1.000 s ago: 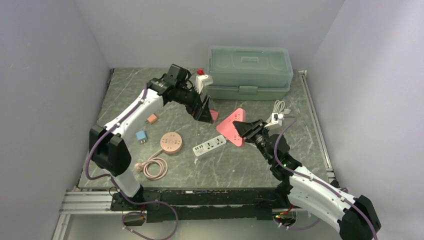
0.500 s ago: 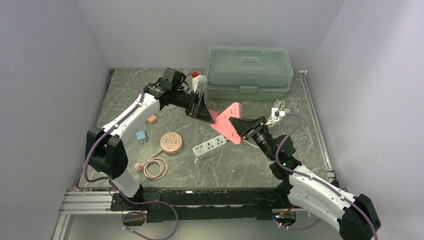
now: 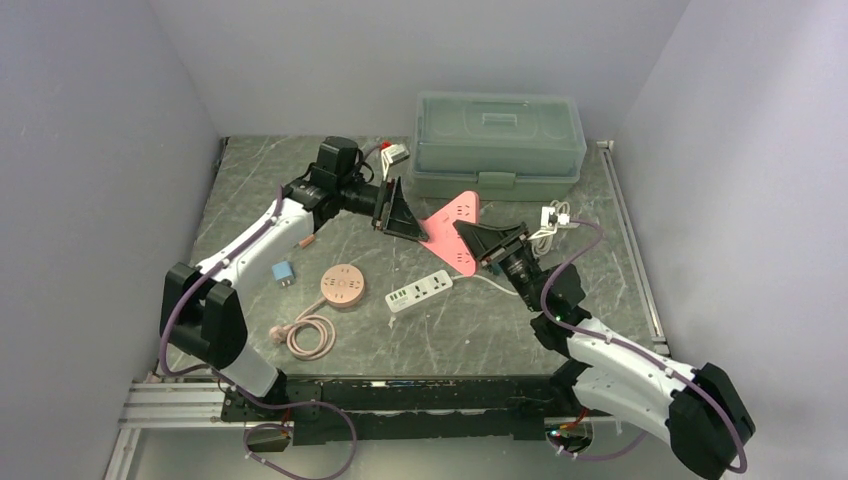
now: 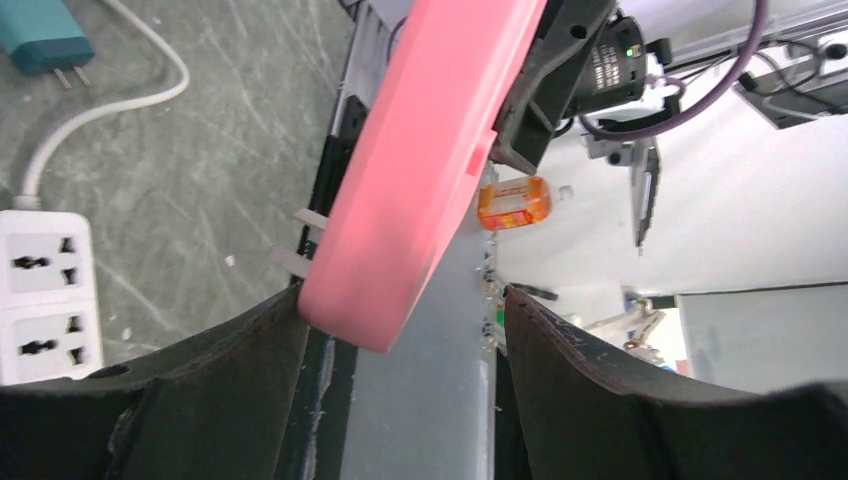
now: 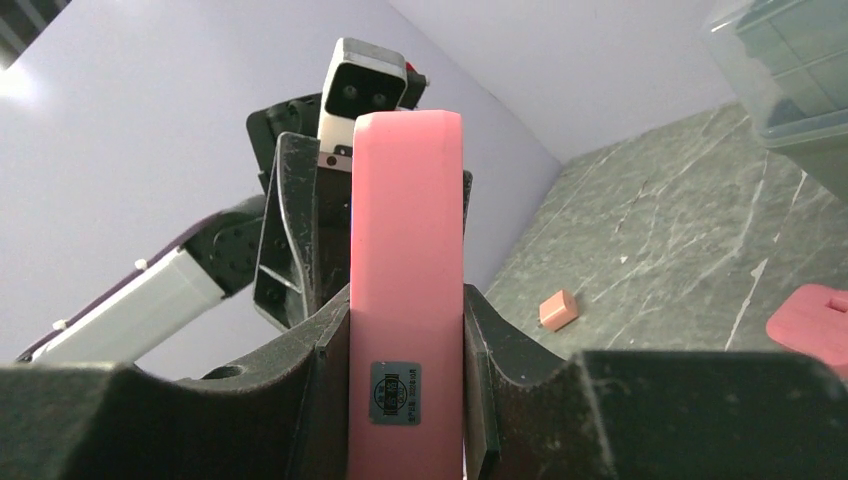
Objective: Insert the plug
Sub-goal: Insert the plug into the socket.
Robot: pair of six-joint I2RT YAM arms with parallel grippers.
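My right gripper (image 3: 470,238) is shut on a pink triangular power strip (image 3: 452,222) and holds it tilted above the table; in the right wrist view the strip (image 5: 405,250) stands edge-on between both pads. My left gripper (image 3: 412,226) is open around the strip's far corner (image 4: 420,170), which touches the left finger (image 4: 250,350), while the other finger (image 4: 580,360) stands apart. Neither gripper holds a plug. An orange plug (image 3: 303,238), a blue plug (image 3: 283,272) and a teal two-pronged plug (image 4: 45,35) lie on the table.
A white power strip (image 3: 420,292) lies at mid table. A round pink cord reel (image 3: 341,286) with coiled cable (image 3: 310,336) sits to its left. A translucent green box (image 3: 498,145) stands at the back, a white cable bundle (image 3: 553,217) beside it.
The right arm has lifted the pink strip up and leftward. My left gripper has swung back toward it, and its jaws now bracket the strip's corner and have narrowed a little.
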